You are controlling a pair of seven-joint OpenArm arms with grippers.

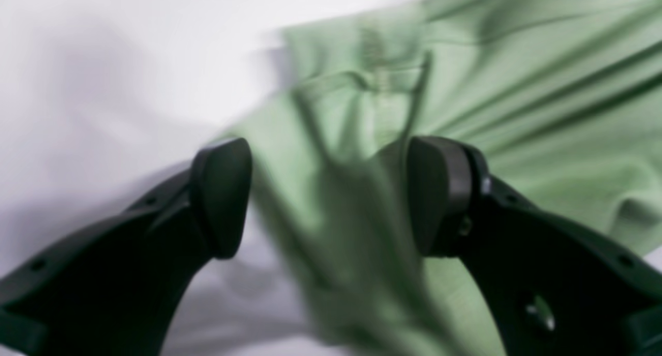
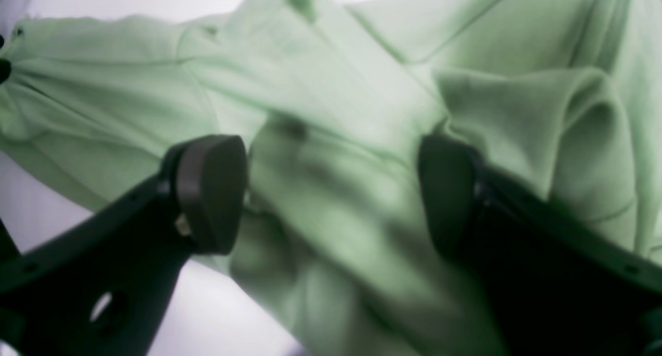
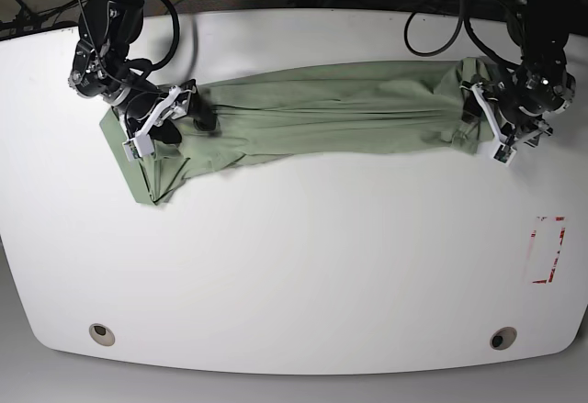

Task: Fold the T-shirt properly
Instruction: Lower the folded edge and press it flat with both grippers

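The pale green T-shirt (image 3: 331, 114) lies stretched into a long, creased band across the far half of the white table (image 3: 294, 265). My left gripper (image 3: 484, 123) hovers over its right end. In the left wrist view the left gripper (image 1: 328, 190) is open, its dark pads wide apart, with blurred green cloth (image 1: 491, 87) between and beyond them. My right gripper (image 3: 184, 117) is at the shirt's left end, where a flap hangs toward the front. Seen from the right wrist, the right gripper (image 2: 331, 190) is open too, over bunched fabric (image 2: 320, 87).
A red-outlined rectangle (image 3: 548, 249) is marked near the table's right edge. Two round holes (image 3: 101, 333) (image 3: 501, 338) sit near the front edge. Black cables (image 3: 432, 36) trail behind both arms at the back.
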